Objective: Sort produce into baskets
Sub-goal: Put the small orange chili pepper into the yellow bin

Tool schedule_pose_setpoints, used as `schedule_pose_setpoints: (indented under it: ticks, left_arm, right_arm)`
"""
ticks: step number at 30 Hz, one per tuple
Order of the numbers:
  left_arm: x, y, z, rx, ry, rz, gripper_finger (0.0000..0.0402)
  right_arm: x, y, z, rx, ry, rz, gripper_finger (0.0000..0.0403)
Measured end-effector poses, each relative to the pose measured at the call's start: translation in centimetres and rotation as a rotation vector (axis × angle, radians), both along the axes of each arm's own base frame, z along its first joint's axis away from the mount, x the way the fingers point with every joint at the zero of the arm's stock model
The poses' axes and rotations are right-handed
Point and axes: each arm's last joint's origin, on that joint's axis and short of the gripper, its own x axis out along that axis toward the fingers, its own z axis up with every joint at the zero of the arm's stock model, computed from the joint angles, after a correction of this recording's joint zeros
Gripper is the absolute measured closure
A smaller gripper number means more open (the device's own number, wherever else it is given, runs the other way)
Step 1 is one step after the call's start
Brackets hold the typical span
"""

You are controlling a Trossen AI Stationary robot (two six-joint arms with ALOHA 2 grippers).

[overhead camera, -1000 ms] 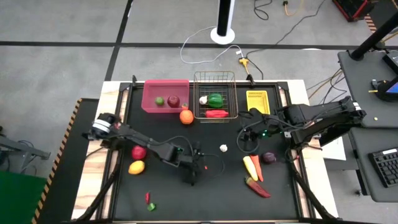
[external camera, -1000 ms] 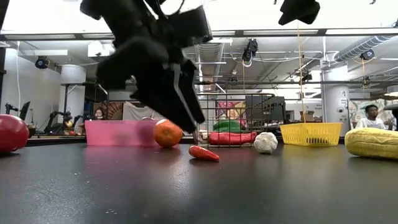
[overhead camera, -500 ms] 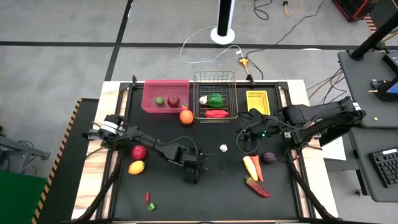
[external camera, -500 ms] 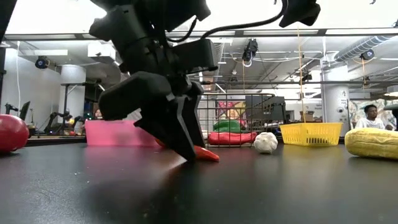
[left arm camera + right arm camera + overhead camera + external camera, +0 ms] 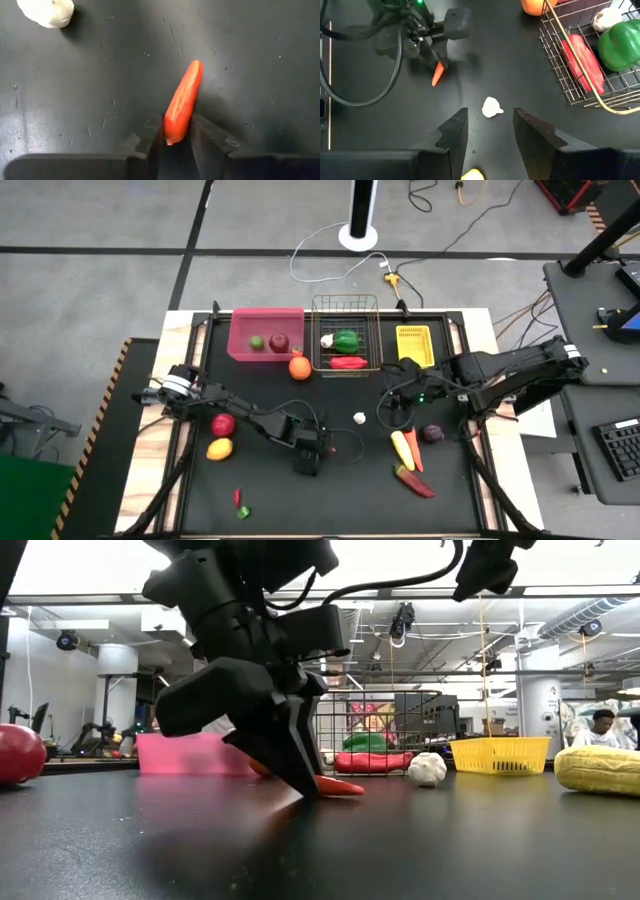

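The desk [image 5: 340, 495] carries a pink bin [image 5: 266, 333], a wire basket [image 5: 345, 332] and a yellow bin [image 5: 415, 343] along its far edge. The left gripper [image 5: 175, 137] is down on the desk at mid-table, its fingers [image 5: 150, 137] narrowed onto the end of a red chilli [image 5: 182, 100] that lies on the surface and points away from it. The right gripper [image 5: 490, 132] hovers half open above the garlic [image 5: 492, 107], holding nothing, with the basket nearby.
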Motion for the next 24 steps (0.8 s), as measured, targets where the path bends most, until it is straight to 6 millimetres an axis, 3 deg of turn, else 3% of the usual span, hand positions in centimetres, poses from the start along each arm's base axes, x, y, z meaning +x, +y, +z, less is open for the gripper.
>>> schedule_pose_setpoints:
  ticks: [5, 10, 18, 24]
  left_arm:
    - [0.0, 0.1, 0.1, 0.008, -0.001, 0.005, 0.0357]
    - [-0.1, 0.2, 0.8, 0.024, -0.025, 0.018, 0.0365]
    - [0.1, 0.1, 3.1, -0.005, -0.142, 0.012, 0.0366]
    - [-0.3, -0.4, 5.8, 0.018, -0.334, 0.01, 0.0366]
  right_arm:
    - [0.0, 0.0, -0.3, 0.003, 0.002, -0.005, 0.0264]
    - [0.4, 0.6, -0.8, -0.026, -0.054, 0.049, 0.027]
    - [1.0, 2.6, -2.4, -0.123, -0.177, 0.134, 0.0266]
    - [1.1, 4.3, -4.1, -0.199, -0.295, 0.192, 0.027]
